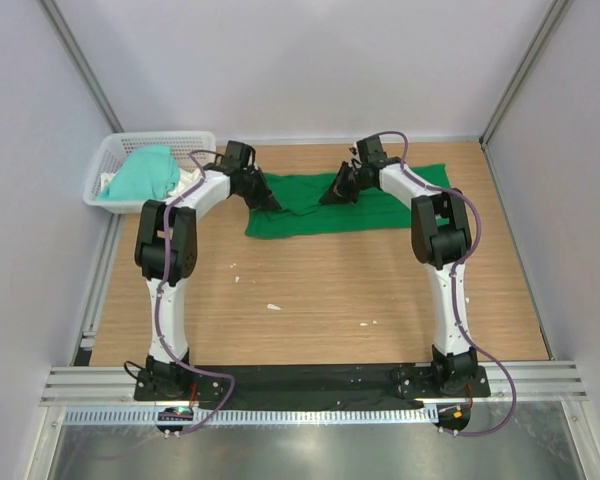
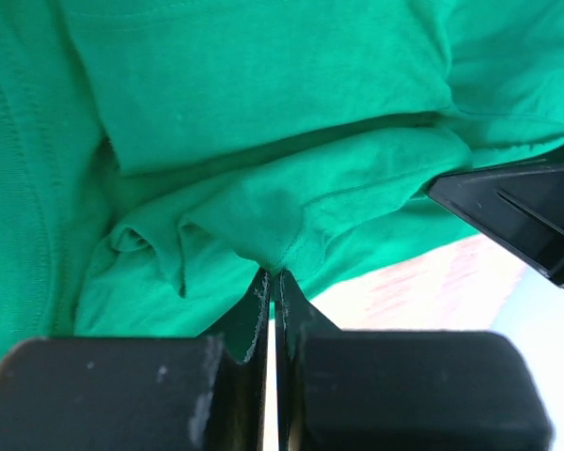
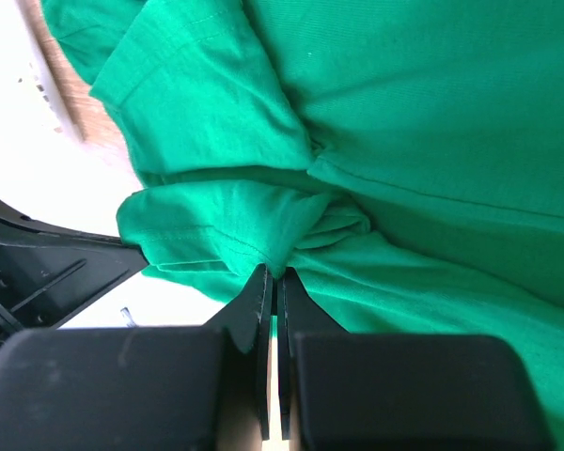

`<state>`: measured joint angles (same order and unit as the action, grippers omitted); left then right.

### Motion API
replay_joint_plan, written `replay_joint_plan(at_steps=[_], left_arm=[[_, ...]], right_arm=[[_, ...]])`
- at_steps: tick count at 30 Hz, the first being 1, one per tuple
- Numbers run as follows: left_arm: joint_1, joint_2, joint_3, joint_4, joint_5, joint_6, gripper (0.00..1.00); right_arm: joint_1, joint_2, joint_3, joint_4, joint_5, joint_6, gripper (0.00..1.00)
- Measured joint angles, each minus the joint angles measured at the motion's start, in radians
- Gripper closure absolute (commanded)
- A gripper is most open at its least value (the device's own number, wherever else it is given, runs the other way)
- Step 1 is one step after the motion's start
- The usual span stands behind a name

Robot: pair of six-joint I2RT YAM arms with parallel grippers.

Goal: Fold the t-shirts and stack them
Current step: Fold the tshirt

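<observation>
Item one: emerald t-shirt (image 1: 380,212), lying across the far half of the table (image 1: 310,290), partly gathered, no finished fold.

Left gripper (image 2: 273,275) and right gripper (image 3: 274,272): both pressed together, each pinching a bunch of its cloth.

Item two: mint t-shirt (image 1: 145,172), crumpled in the white basket (image 1: 160,136) at the far left corner, untouched.

Stack: none yet; both folds appear to remain.

One emerald t-shirt (image 1: 380,215), one mint t-shirt (image 1: 145,175), one basket (image 1: 155,135), two arms (image 1: 165,300) (image 1: 448,300).
</observation>
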<state>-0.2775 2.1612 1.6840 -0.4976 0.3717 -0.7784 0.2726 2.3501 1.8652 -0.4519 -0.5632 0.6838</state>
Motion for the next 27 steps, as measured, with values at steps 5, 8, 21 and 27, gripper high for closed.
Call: replay_joint_plan(at_steps=[5,8,21,27], left_arm=[[0.0,0.0,0.01,-0.001,0.039,-0.003,1.0],[0.0,-0.001,0.011,-0.001,0.066,-0.006,1.0],[0.0,-0.077,-0.127,0.002,0.143,-0.026,1.0],[0.0,-0.109,-0.189,0.011,0.164,-0.035,1.0]], right_arm=[[-0.01,0.0,0.002,-0.007,-0.027,0.003,0.98],[-0.015,0.0,0.011,-0.035,-0.035,0.004,0.98],[-0.043,0.0,0.016,-0.132,-0.08,-0.027,0.98],[-0.056,0.0,0.016,-0.136,-0.1,-0.027,0.98]])
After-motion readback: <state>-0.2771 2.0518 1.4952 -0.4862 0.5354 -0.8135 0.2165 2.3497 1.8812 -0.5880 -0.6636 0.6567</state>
